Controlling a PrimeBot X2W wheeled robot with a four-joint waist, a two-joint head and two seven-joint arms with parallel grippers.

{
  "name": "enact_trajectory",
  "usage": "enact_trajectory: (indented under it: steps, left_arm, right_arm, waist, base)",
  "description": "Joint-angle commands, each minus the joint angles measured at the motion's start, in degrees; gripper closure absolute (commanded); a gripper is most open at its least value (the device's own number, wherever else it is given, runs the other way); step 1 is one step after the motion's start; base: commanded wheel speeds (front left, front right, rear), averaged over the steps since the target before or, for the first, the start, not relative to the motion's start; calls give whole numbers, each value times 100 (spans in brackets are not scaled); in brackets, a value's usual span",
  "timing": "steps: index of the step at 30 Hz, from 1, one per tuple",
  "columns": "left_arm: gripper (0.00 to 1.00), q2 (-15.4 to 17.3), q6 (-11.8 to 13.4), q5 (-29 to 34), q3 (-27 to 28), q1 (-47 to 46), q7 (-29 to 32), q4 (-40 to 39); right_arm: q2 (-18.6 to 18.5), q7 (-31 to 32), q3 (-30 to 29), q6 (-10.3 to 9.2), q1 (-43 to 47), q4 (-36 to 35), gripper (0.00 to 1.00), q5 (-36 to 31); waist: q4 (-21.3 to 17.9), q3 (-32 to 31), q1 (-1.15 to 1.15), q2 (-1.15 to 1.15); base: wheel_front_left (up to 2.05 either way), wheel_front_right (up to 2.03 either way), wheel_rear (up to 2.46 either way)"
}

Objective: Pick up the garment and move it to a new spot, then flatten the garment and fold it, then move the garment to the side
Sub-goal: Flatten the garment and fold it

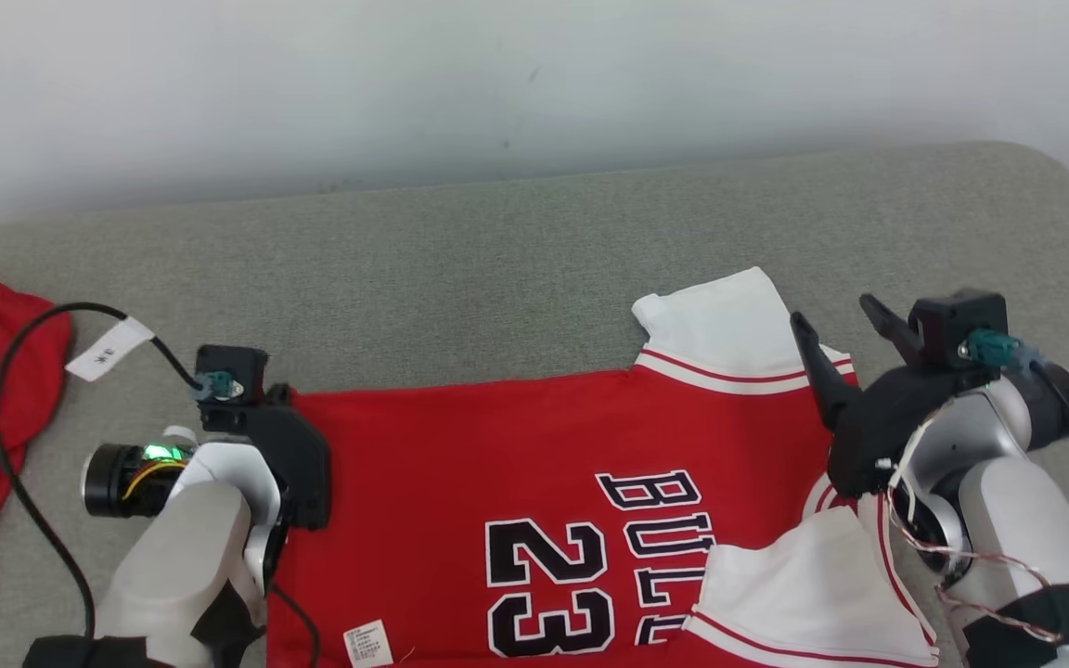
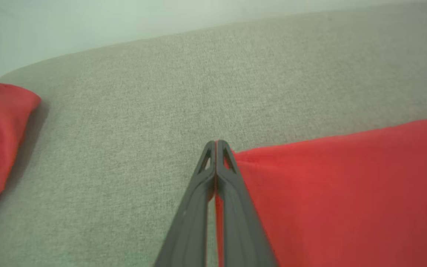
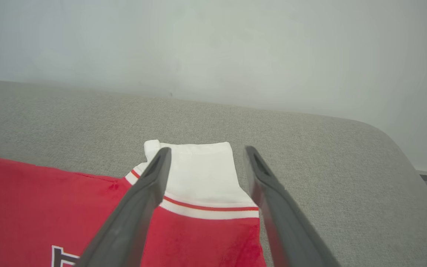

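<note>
1 red jersey lies lengthwise across the grey cushion in the head view, hem leftward; the left wrist view has the left gripper clamped on its hem corner; in the right wrist view the right gripper gapes over a white sleeve.

My red jersey lies spread flat, print side up, on the grey cushion before me, shoulders to my right. Black, white-edged "23" and "BULL" run sideways. The far white sleeve lies flat; the near sleeve overlaps the lettering's end.
</note>
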Motion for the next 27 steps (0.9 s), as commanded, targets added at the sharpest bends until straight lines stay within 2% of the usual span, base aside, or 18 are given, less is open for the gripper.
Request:
enact_trajectory:
  steps: [1,4,8,15,27]
  left_arm:
    - [100,12,100,-103,84,-65,-228,-39]
    - [100,-12,167,-160,153,-68,-381,-36]
    - [100,-38,99,-220,184,-36,-454,52]
    - [100,-225,-10,-261,120,-210,-544,69]
    - [100,-531,-107,-144,-115,-733,-738,-87]
  right_arm:
    - [-16,-41,26,-10,-150,82,0,-35]
    - [-7,-57,25,-10,-225,184,0,-35]
    - [57,27,13,-10,-377,441,0,92]
    - [-114,663,32,-10,-1062,1282,0,266]
    - [-471,1053,-293,-10,-2482,2976,0,-387]
  waist:
    - [73,14,0,-1]
    - [123,-4,0,-1]
    - [184,-23,0,-1]
    - [255,225,0,-1]
    - [749,1004,0,-1]
  base:
    - [0,0,0]
    - [0,0,0]
    - [0,0,0]
    - [0,0,0]
    - [0,0,0]
